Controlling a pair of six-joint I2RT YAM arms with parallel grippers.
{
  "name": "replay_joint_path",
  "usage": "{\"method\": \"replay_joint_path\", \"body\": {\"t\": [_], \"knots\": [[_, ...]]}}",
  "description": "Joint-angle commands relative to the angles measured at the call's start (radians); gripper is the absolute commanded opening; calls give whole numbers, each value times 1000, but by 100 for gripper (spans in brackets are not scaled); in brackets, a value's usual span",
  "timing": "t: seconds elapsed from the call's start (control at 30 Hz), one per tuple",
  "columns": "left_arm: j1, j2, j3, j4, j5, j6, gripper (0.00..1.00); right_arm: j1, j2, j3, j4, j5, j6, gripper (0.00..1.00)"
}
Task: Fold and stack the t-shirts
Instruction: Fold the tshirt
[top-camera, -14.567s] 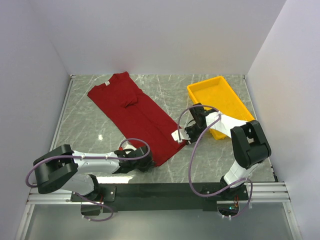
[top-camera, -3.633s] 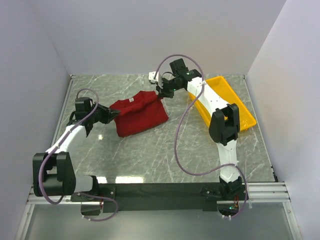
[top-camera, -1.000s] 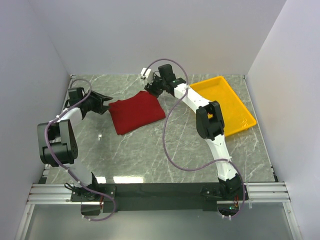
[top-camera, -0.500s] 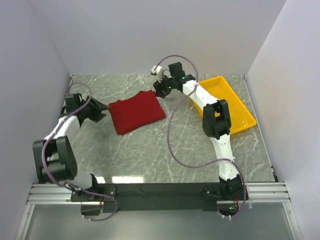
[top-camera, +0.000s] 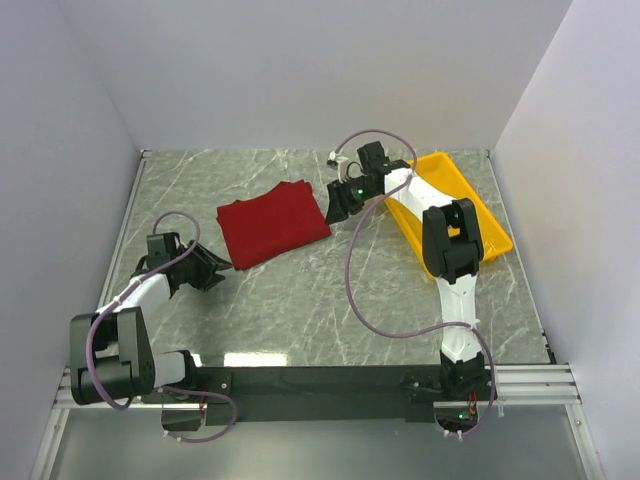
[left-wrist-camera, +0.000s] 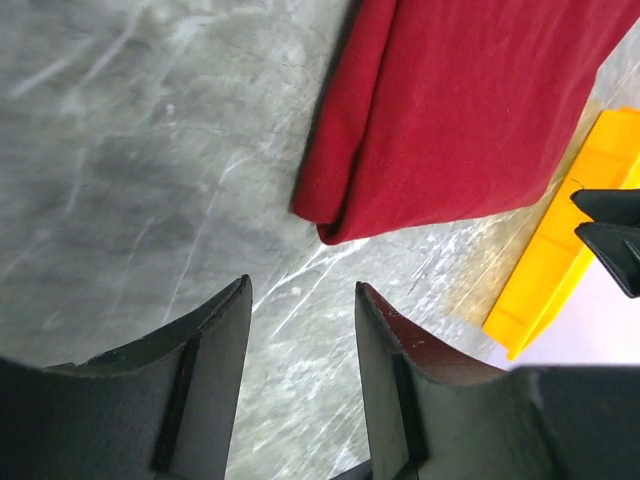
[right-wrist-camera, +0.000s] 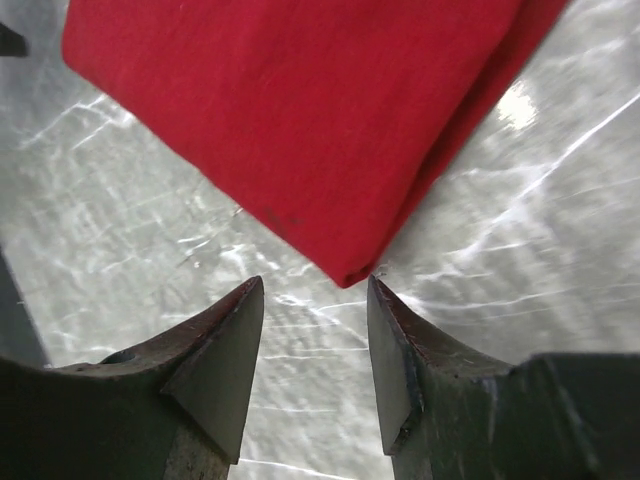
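While left and right jaws stand apart, the folded t-shirt (top-camera: 273, 222) lies outside the yellow tray (top-camera: 458, 188).

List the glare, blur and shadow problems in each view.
Top external: sharp and evenly lit, with white glare patches on the table near its front edge. Left wrist: the marble at upper left looks smeared, while the t-shirt stays fairly crisp. Right wrist: bright streaky glare on the marble at right, and the fingers in the foreground are dark and soft.
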Motion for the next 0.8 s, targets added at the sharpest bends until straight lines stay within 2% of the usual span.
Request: {"method": "replay_joint_path", "body": {"t": [0.0,0.2,0.3,0.37,0.53,0.67,0.77], "knots": [[-31,29,-2,107,-23,-21,50,4,-60,-12,16,-33,80,52],[-69,118,22,188,-37,-52,50,3,-43,-16,37,-35,127,51],[-82,149,43,197,-45,-58,50,3,-25,-19,54,-52,156,46],[-89,152,56,194,-54,-59,49,1,-13,-1,59,-72,178,38],[-93,79,77,118,-107,-35,49,6,-5,25,76,-84,210,29],[-93,37,71,87,-117,-18,51,17,36,50,39,-35,236,31],[-91,40,48,104,-104,-30,52,17,58,50,44,14,264,44]]}}
